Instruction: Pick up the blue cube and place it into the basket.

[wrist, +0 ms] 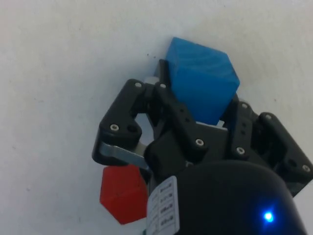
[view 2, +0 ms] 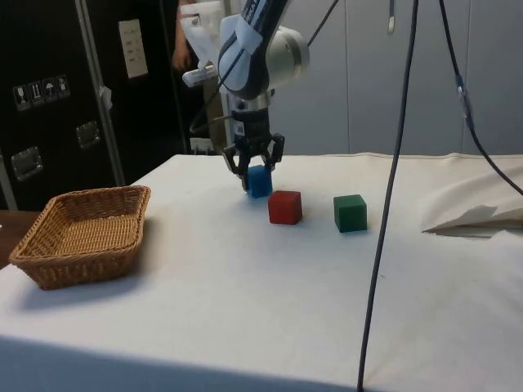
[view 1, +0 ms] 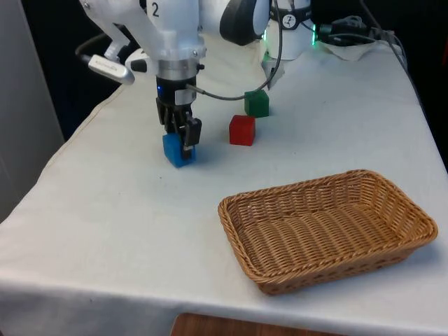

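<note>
While the front view half hides the blue cube (view 1: 176, 150) behind the hand (view 1: 179, 133), it is seen clamped between the fingers (wrist: 177, 113) from the wrist, resting on the bench (view 1: 126, 210), hand pointed straight down.

Blue cube (view 1: 176, 150); red cube (view 1: 242, 130); green cube (view 1: 257, 103); tan woven basket (view 1: 392, 246)

The gripper (view 1: 180, 133) covers part of the blue cube (view 1: 175, 152); in the wrist view it also hides part of the red cube (wrist: 123, 192).

Front, side, close wrist; shared cubes (view 1: 242, 130).
</note>
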Robot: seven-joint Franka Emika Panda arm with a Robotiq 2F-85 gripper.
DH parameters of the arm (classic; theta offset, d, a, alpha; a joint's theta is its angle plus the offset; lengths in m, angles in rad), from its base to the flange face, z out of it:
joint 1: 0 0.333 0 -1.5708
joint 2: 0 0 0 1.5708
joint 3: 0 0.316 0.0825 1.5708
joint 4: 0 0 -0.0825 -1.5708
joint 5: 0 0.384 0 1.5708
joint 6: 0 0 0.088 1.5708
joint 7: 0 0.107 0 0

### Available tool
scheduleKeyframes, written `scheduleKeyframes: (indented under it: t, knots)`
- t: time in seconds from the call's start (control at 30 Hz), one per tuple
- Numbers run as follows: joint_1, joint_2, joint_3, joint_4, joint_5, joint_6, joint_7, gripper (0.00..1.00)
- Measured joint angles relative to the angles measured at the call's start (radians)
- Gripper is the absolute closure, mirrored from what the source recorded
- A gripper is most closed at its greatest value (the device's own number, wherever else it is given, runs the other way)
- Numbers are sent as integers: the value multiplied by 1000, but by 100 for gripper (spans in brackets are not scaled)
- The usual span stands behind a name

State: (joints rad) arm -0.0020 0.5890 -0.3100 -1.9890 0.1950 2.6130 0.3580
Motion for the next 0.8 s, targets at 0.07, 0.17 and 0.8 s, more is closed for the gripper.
scheduleKeyframes:
  t: [0.07,0.17,0.8]
  knots:
    - [0,-24,-2,0,-3,-16,-3,100]
    - [1,-55,-4,0,-9,-46,-7,100]
    - [11,-174,-5,5,-66,-138,-7,100]
